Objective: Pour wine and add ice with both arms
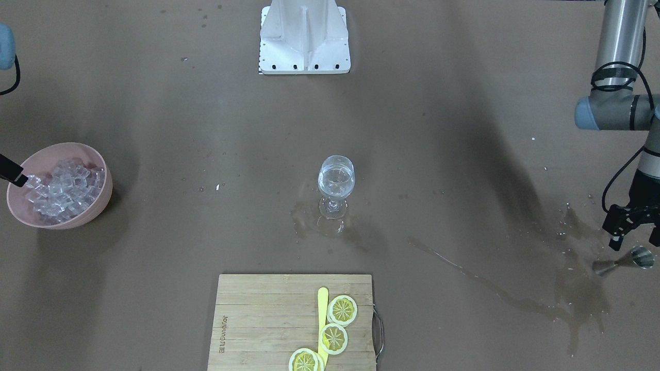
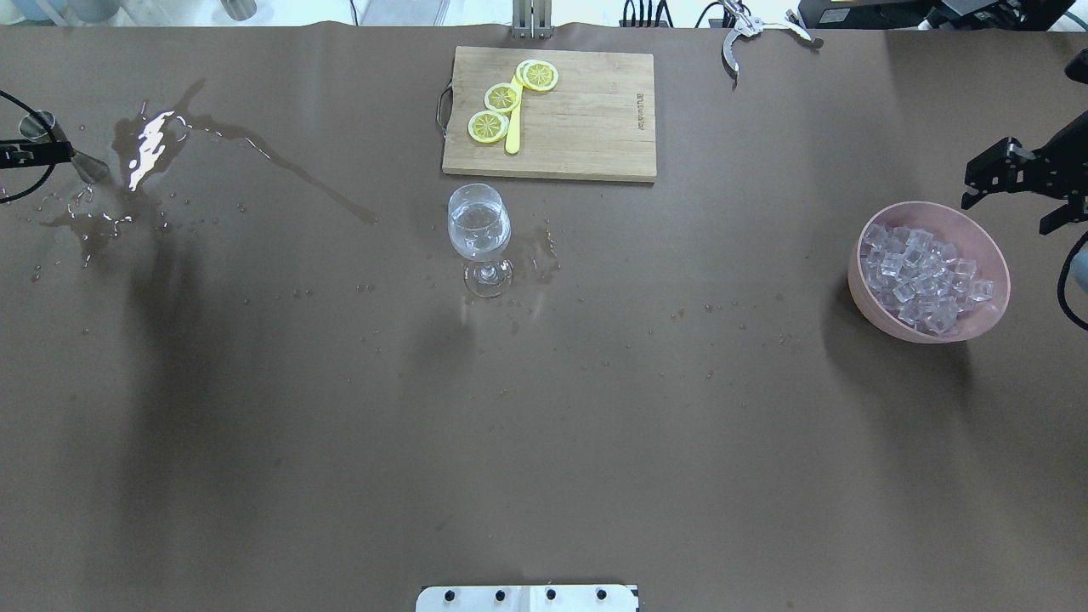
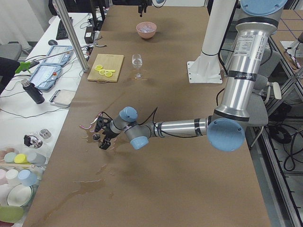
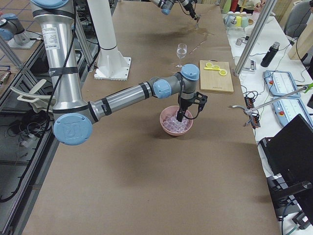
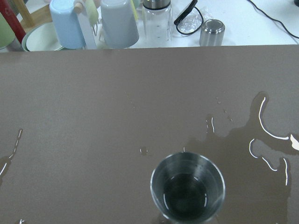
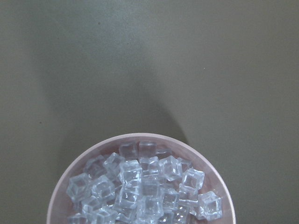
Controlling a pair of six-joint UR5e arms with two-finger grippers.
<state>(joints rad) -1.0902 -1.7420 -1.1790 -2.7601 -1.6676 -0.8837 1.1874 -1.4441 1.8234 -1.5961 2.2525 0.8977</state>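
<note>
Left claw (image 1: 626, 229) is at the left end of the surface (image 1: 464, 129), pointing down, open wide by a steel jigger (image 1: 642, 256). It is released, not grasping the jigger. The jigger is upright, with a little wine (image 5: 187, 193) in its cup. Left arm (image 3: 180, 127): upper arm upright, forearm stretched low and level over the surface, wrist bent down. Puddles (image 2: 149, 149) lie around the jigger, and a wet streak runs toward the glass (image 2: 479, 229).

Right claw (image 2: 1011, 200) is released, jaws spread wide, hanging straight down over the outer far edge of the bowl (image 2: 858, 255). Its tips are above rim level, clear of the ice (image 2: 922, 276). Right arm (image 4: 122, 98): forearm reaches out level, wrist turned down.

The glass stands mid-surface, partly filled with wine, with wet patches at its foot. Ice is heaped in the pink bowl at the right end. A board (image 2: 595, 127) with lemon slices (image 2: 501, 96) lies just beyond the glass.
</note>
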